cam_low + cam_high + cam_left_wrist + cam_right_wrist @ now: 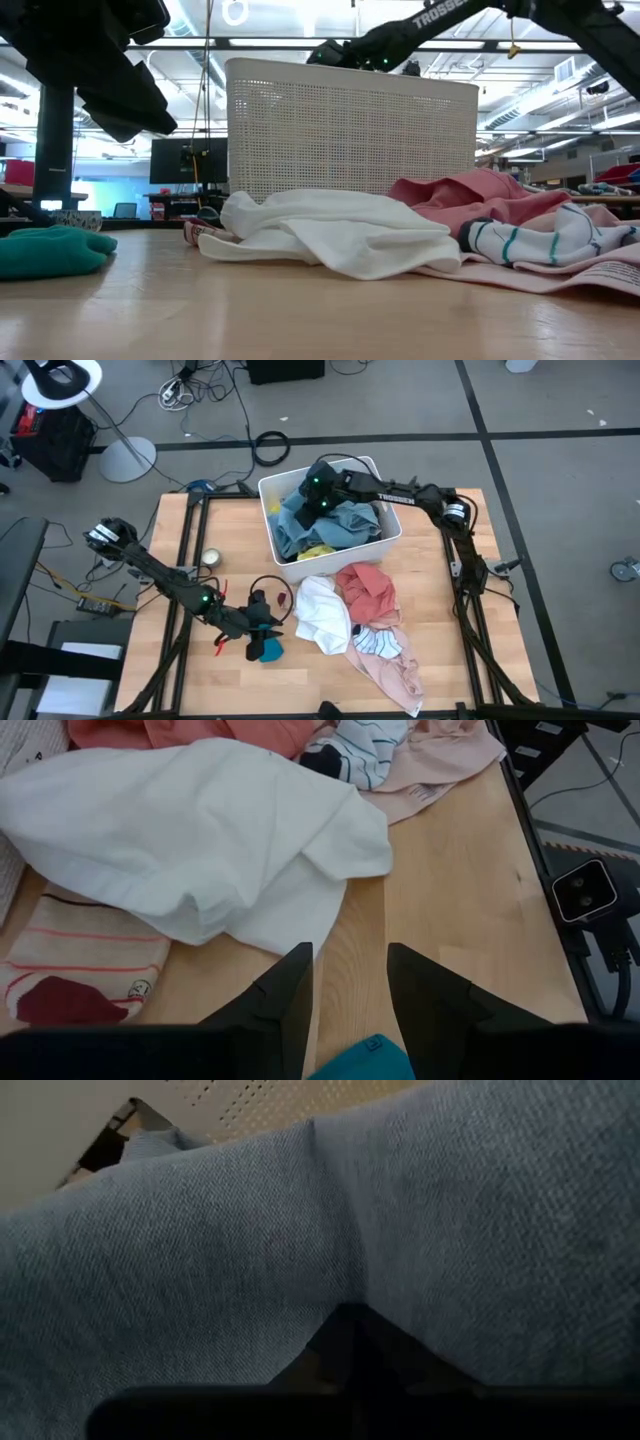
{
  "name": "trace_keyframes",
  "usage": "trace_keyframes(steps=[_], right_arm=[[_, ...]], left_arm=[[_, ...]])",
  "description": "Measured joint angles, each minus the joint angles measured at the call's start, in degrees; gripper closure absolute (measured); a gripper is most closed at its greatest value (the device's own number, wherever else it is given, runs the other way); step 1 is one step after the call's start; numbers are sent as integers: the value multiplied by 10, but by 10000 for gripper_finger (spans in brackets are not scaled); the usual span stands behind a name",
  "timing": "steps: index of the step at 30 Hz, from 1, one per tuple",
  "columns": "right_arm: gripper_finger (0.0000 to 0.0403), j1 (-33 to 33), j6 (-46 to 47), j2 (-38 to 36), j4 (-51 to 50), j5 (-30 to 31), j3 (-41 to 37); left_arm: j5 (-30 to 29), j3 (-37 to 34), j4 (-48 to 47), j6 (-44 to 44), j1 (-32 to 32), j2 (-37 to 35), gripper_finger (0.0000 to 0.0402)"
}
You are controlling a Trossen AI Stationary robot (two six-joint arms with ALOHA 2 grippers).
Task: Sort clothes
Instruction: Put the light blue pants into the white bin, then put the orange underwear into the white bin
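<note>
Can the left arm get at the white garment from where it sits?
Probably yes: the left gripper has its fingers open toward the white garment, with only bare table between.

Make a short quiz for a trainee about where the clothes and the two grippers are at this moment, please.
1. True or false: the right gripper is inside the white bin.
2. Which garment fills the right wrist view? A) blue denim garment B) yellow shirt
3. Which cloth lies on the table by the left gripper?

Key: 1 true. 2 A. 3 The teal cloth.
</note>
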Motion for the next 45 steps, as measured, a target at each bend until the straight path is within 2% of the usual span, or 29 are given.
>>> trace_keyframes(steps=[4,9,15,18,24,26,31,35,38,45], right_arm=[[385,1,-2,-40,-3,3,-6],[369,2,-24,-126,-26,4,-5],[318,6,-75,-223,-96,55,-5],[284,7,-78,-267,-154,84,-4],[235,35,-43,-351,-313,98,-4],[229,66,-23,-374,-365,136,-4],[229,195,59,-424,-462,293,-4],[231,318,169,-437,-519,404,-8],[231,399,253,-445,-545,478,-48],[233,513,441,-460,-522,530,-221]], left_arm=[[0,0,-1,0,0,0,265],[0,0,-2,1,0,0,265],[0,0,0,1,0,0,266],[0,0,1,1,0,0,266],[0,0,1,0,0,0,266],[0,0,1,0,0,0,266],[0,0,1,0,0,0,266],[0,0,1,0,0,0,266],[0,0,1,0,0,0,266],[0,0,1,1,0,0,266]])
